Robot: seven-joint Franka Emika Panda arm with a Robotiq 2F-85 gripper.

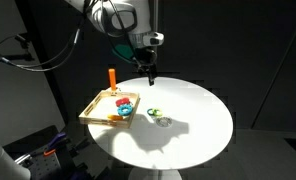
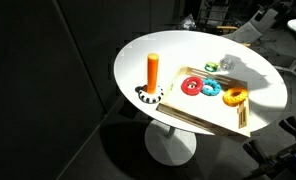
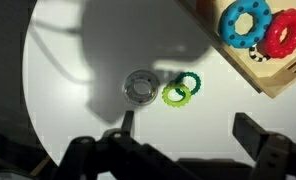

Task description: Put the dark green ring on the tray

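Over to the gripper first: hangs up in the air above the round white table and touches nothing. Stands wide open in the wrist view, with two dark fingers far apart and nothing between them.

Down on the table, to the dark green ring: lies flat on the white top, not on the tray. Touches a light green ring just beside it. Sits near a clear grey ring, a little apart from that one. Lies closer to the tray than the other two do.

Next, to the wooden tray: rests on the table near the edge. Holds a blue ring and a red ring close together. Holds an orange ring too, as seen in an exterior view. Has an orange peg standing upright just beside it, on a small base with black and white marks. Hard to tell if base and tray touch.
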